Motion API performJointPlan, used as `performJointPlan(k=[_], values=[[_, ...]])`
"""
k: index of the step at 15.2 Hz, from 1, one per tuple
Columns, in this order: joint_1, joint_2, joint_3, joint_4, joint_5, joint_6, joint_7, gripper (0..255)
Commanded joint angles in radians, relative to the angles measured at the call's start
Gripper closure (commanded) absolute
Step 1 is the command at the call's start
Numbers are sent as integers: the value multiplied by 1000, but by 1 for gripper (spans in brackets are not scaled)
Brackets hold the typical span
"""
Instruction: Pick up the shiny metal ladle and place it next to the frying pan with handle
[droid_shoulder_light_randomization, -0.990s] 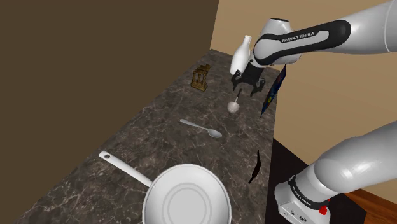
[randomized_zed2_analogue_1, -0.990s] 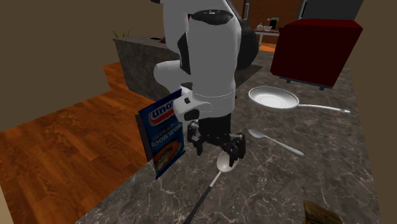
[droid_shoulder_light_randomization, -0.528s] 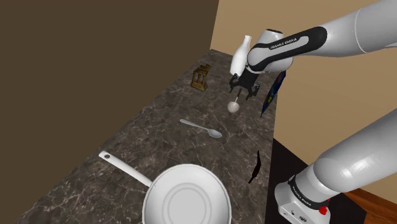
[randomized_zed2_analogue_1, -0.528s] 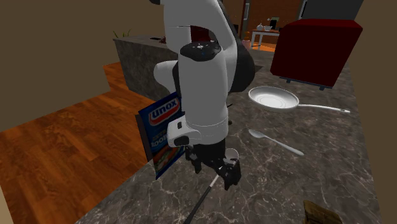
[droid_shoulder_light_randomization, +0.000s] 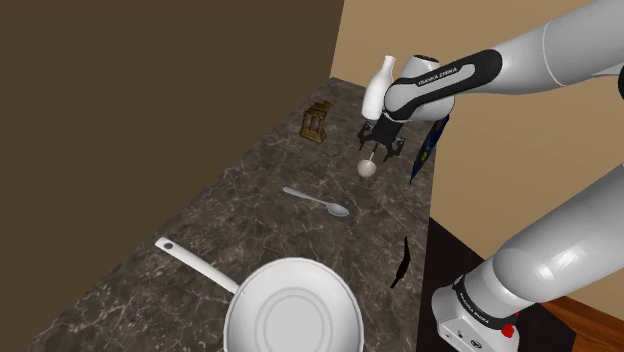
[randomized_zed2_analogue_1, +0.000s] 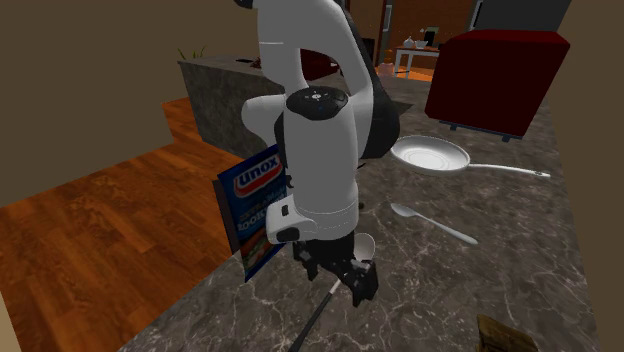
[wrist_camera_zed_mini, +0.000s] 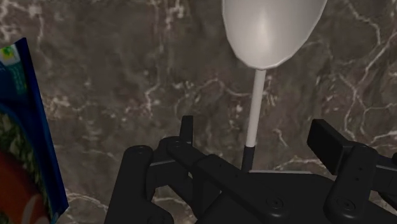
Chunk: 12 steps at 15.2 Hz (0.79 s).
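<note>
Lying on the dark marbled tabletop (droid_shoulder_light_randomization: 245, 225), the ladle (wrist_camera_zed_mini: 267, 38) has its thin handle between the pincer's (wrist_camera_zed_mini: 256, 127) spread fingers (wrist_camera_zed_mini: 327, 143), touched by neither, bowl just ahead of the tips. A blue packet (randomized_zed2_analogue_1: 258, 210) stands beside the pincer; spoon (droid_shoulder_light_randomization: 318, 202) and pan (droid_shoulder_light_randomization: 292, 320) lie beyond the bowl.

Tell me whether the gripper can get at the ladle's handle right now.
Probably yes: the gripper hangs right over the ladle, its open fingers either side of the thin handle, nothing else between.
</note>
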Motion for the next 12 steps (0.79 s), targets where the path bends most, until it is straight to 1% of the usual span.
performJointPlan(k=[1,3,4,12], values=[[0,0,0,0,0,1,0,0],[0,0,0,0,0,0,0,0],[0,0,0,0,0,0,0,255],[0,0,0,0,0,0,0,255]])
